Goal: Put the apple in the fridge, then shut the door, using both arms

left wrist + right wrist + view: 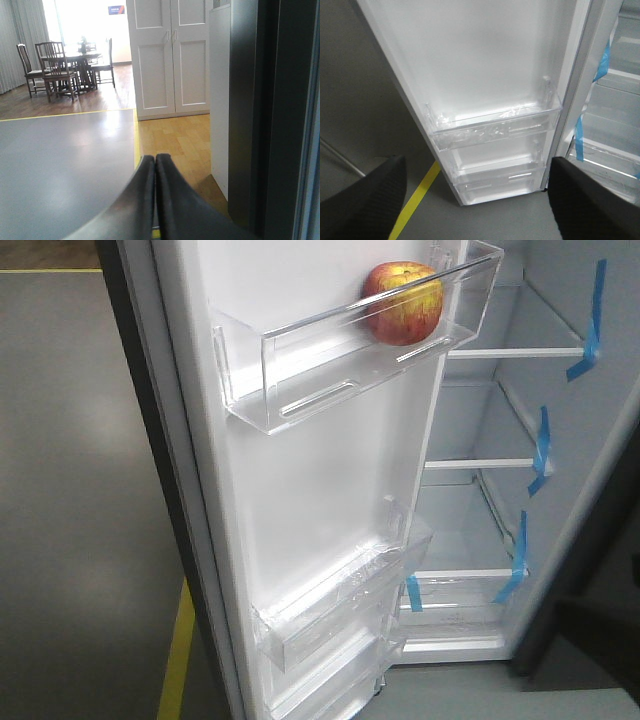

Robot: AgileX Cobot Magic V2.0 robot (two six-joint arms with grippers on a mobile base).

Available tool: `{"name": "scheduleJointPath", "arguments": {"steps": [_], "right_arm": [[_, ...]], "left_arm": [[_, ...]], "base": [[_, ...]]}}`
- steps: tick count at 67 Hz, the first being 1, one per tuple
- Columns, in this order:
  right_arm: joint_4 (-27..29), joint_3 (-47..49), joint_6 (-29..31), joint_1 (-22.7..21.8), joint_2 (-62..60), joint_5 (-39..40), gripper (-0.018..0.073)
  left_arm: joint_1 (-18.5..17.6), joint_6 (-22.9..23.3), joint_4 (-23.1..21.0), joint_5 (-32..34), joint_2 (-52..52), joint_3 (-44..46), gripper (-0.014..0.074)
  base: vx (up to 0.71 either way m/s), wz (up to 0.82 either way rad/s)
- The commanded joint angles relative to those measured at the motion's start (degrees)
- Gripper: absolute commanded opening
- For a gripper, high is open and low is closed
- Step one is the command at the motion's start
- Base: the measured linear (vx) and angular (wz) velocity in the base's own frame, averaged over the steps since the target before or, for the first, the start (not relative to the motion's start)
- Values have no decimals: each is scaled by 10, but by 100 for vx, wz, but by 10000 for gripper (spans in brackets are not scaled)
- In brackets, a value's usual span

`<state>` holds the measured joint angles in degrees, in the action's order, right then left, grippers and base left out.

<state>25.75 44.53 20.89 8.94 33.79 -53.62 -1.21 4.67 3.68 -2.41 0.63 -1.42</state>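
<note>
The red and yellow apple [403,303] rests in the upper clear bin [300,375] of the open door [300,510], whose white inner side faces me. Right of the door the fridge [500,460] stands open, with white shelves and blue tape strips. My left gripper [155,159] is shut with nothing in it, close beside a dark grey upright panel [265,115]. In the right wrist view my right gripper [477,167] is open and empty, its fingers [365,200] spread wide before the door's lower bins [495,145], not touching them.
A yellow floor line [178,650] runs beside the door's foot on grey floor. The left wrist view shows white cabinet doors [172,55], wood flooring and a dining table with chairs [65,65] far off.
</note>
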Motion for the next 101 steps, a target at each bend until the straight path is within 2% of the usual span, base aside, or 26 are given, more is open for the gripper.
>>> {"name": "scheduleJointPath", "arguments": {"steps": [1,11,23,58,77,87,101], "right_arm": [[8,-12,-15,-4,-37,-10,553],[-2,-37,-47,-4,-95,-77,553],[-3,-53,-75,-4,-156,-119,553],[-7,-81,-75,-4,-211,-133,545],[-6,-81,-75,-4,-211,-178,525],[-1,-81,-75,-4,-211,-186,517],[2,-81,-75,-4,-211,-193,517]], "left_arm": [[-5,-1,0,39,8,10,-6],[-5,-1,0,39,8,10,-6],[-5,-1,0,39,8,10,-6],[-5,-1,0,39,8,10,-6],[-5,0,-1,43,8,10,-6],[-5,30,-6,48,8,10,-6],[-5,130,-6,73,8,24,-6]], "base": [[0,0],[0,0],[0,0],[0,0],[0,0],[0,0],[0,0]]}}
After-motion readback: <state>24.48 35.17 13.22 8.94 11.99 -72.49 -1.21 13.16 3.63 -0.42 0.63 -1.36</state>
